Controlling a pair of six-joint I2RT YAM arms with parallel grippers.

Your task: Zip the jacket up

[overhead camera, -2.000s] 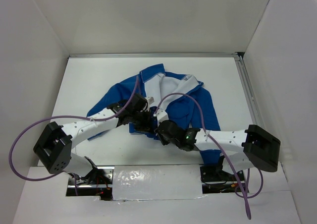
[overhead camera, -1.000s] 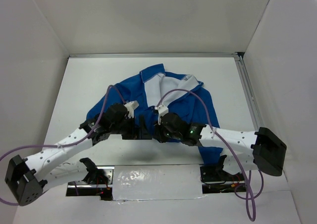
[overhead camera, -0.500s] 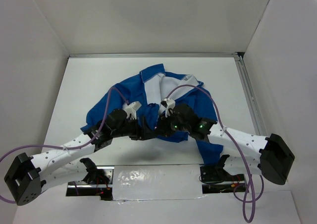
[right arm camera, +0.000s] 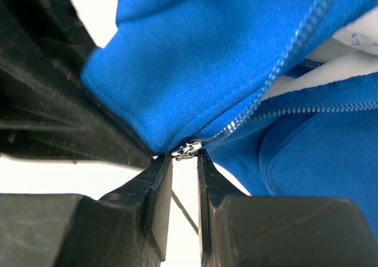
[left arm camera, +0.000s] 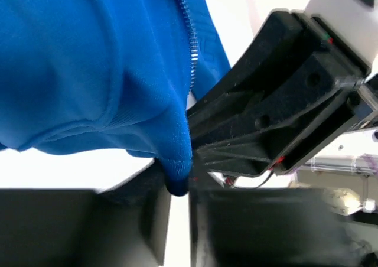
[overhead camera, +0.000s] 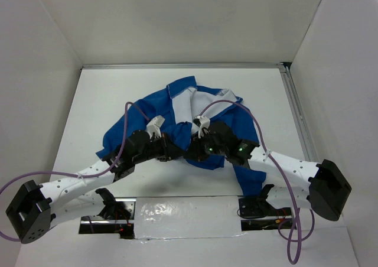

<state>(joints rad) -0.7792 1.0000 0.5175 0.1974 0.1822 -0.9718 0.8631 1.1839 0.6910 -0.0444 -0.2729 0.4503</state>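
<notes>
Loosely rumpled blue jacket [overhead camera: 150, 110], pale zipper [right arm camera: 295, 39] undone, hem [left arm camera: 168, 155] clamped in left tool [left arm camera: 177, 187], zipper end in right tool [right arm camera: 184, 160].

White table [overhead camera: 94, 101], crumpled blue jacket [overhead camera: 147, 104] lying near its middle

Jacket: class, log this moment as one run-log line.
left tool: closed on jacket hem | right tool: pinching zipper bottom end | zipper: open above | stage: not yet zipped
</notes>
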